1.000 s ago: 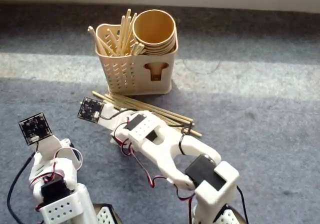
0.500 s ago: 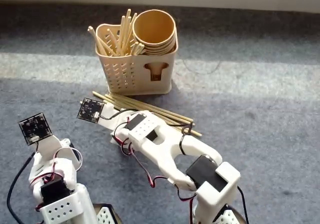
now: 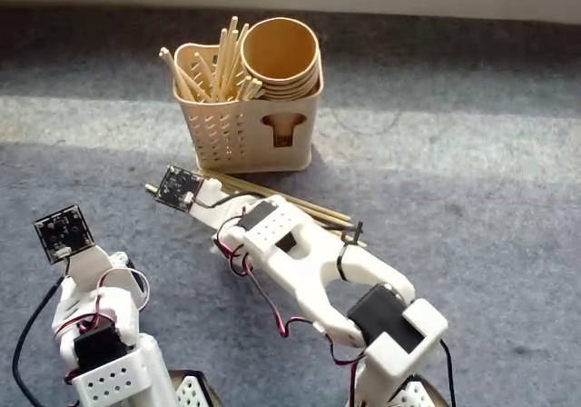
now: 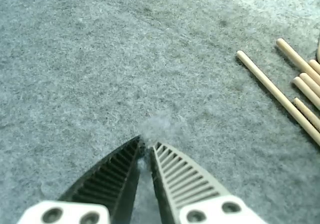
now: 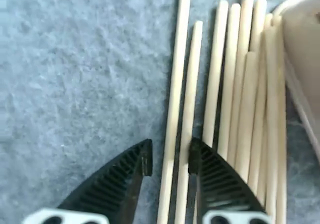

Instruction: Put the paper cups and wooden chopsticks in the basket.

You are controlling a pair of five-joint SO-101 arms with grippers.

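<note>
The cream basket (image 3: 243,125) stands on the carpet holding stacked paper cups (image 3: 281,57) and several upright chopsticks (image 3: 213,66). More wooden chopsticks (image 3: 304,209) lie loose on the carpet in front of it. My right arm (image 3: 300,262) stretches over them. My right gripper (image 5: 168,160) is open low over the carpet, with two chopsticks (image 5: 180,109) between its fingers and the rest of the bundle (image 5: 245,104) beside it. Over bare carpet, my left gripper (image 4: 145,148) is shut on nothing, with chopstick ends (image 4: 295,89) off to one side.
The grey carpet (image 3: 472,189) is open to the right of the basket and the loose sticks. The basket's wall (image 5: 305,54) stands close beside the bundle. My left arm (image 3: 91,307) sits folded at the near left corner.
My right arm has moved forward toward the basket, shifting its wrist along the loose chopsticks. The left arm has kept still.
</note>
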